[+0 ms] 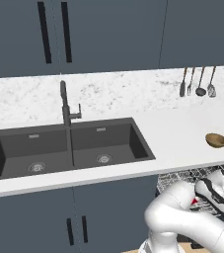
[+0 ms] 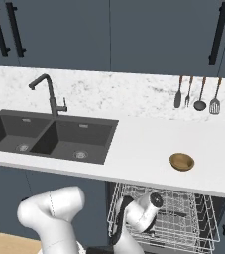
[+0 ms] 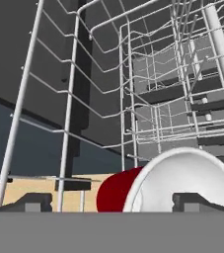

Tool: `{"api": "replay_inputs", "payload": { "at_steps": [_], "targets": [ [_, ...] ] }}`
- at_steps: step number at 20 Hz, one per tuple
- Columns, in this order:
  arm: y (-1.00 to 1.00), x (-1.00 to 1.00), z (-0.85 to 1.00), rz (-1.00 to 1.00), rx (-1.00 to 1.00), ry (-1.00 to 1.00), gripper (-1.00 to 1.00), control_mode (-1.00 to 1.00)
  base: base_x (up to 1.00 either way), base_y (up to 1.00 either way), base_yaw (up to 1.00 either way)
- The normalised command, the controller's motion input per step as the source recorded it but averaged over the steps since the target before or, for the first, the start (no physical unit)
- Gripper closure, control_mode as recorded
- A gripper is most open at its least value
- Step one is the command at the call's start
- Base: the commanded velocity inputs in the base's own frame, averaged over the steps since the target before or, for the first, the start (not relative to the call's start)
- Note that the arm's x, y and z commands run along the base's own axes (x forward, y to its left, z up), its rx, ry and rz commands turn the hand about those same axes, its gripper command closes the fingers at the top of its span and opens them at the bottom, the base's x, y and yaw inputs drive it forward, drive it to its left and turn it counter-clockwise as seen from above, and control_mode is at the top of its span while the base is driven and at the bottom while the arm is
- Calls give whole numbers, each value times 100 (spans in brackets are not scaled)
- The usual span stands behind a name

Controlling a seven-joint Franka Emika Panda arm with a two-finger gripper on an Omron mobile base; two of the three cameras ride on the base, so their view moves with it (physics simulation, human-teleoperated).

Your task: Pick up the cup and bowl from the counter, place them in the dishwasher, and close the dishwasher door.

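Note:
A red cup (image 3: 114, 191) with a white inside lies on its side low in the dishwasher's silver wire rack (image 3: 133, 99), its mouth turned toward the camera. My gripper (image 3: 112, 203) is open around it, the left fingertip (image 3: 32, 202) well clear of the cup. A sliver of the cup (image 1: 196, 201) shows red behind my forearm. My hand (image 2: 136, 218) reaches down into the rack (image 2: 183, 218) under the counter (image 2: 143, 144). The golden-brown bowl (image 1: 216, 140) (image 2: 182, 161) rests upright on the counter (image 1: 182, 128) above the dishwasher (image 1: 182, 177). The dishwasher door is open, partly in view below the rack.
A black double sink (image 2: 49, 136) with a dark faucet (image 2: 47, 92) lies left of the bowl. Several utensils (image 2: 196, 94) hang on the marble backsplash. Dark blue-grey cabinets (image 1: 79, 217) flank the rack, whose wires (image 3: 69, 123) close in around my hand.

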Motion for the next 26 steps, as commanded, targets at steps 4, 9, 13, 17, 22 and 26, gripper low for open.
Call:
{"api": "replay_inputs", "payload": {
  "at_steps": [4, 9, 13, 17, 22, 26],
  "targets": [
    [0, 0, 0, 0, -51, 9, -100, -100, 0, 0, 0],
    [0, 0, -4, -4, -36, 1, -100, -100, 0, 0, 0],
    [-1, 0, 4, -6, -19, 0, -100, -100, 0, 0, 0],
    [-17, 0, 47, -14, -5, 6, -100, -100, 0, 0, 0],
    [-63, 0, 82, -22, 2, 11, -100, -100, 0, 0, 0],
    [-86, 0, 75, -18, 6, 4, -100, -100, 0, 0, 0]
  ]
}}
